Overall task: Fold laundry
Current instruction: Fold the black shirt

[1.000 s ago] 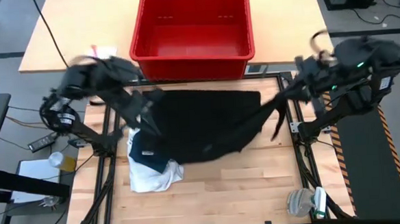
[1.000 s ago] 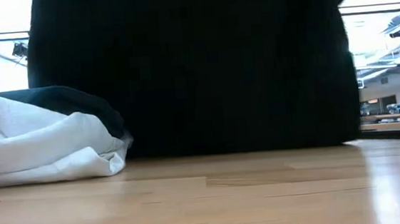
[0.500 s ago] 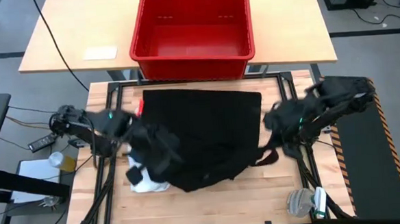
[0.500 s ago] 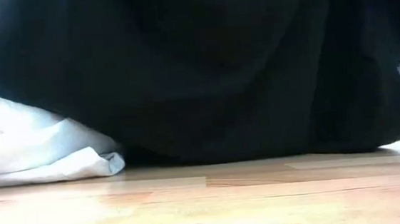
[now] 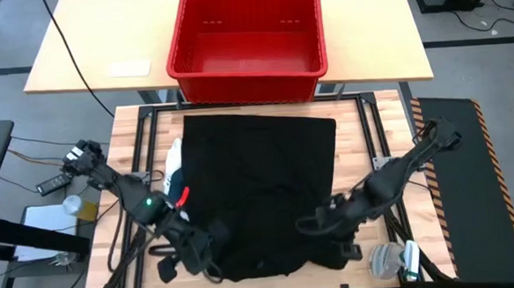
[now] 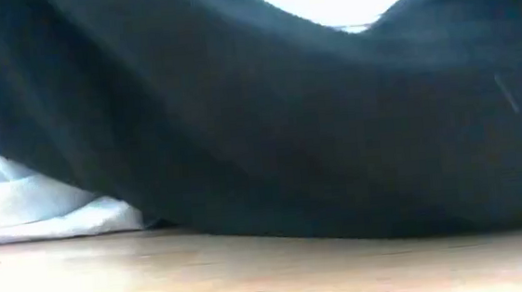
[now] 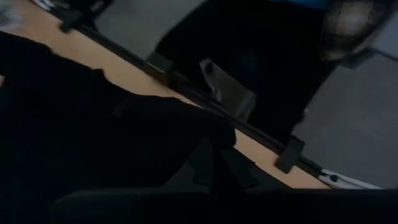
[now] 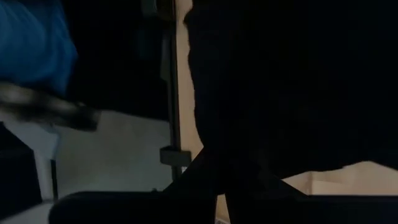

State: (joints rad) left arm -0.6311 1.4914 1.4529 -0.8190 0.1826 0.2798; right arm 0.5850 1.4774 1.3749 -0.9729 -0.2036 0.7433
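Observation:
A large black garment [image 5: 263, 183] lies spread over the table from the far edge to the near one. In the low view the black garment [image 6: 270, 136] hangs across almost the whole picture. A white shirt [image 5: 174, 159] peeks out from under its left edge, and the white shirt [image 6: 32, 206] rests on the table. My left gripper [image 5: 197, 253] is raised at the garment's near left corner. My right gripper [image 5: 318, 224] is raised at its near right corner. Both are shut on black cloth. A blue piece is in view. My left gripper pinches the black garment's near left edge [image 7: 205, 134] between its two fingers; how many layers cannot be told. The cloth runs slack from the fingers onto the table. My right gripper pinches the garment's near right edge [image 8: 230, 134] between its fingers, well above the table, and the cloth spreads away from them.
A red plastic crate [image 5: 250, 46] stands on the lighter table beyond the far edge. The black frame rails [image 5: 376, 142] run along the table's sides. A crumpled bag and a small bottle [image 5: 395, 260] sit at the near right corner. Bare wood [image 6: 271, 276] shows at the near edge.
Both grippers have swept from the table's far sides toward the near edge and come down, still well above the table, drawing the black garment's held edge with them. The garment has spread out over the table and over most of the white shirt, while its far edge has stayed by the crate.

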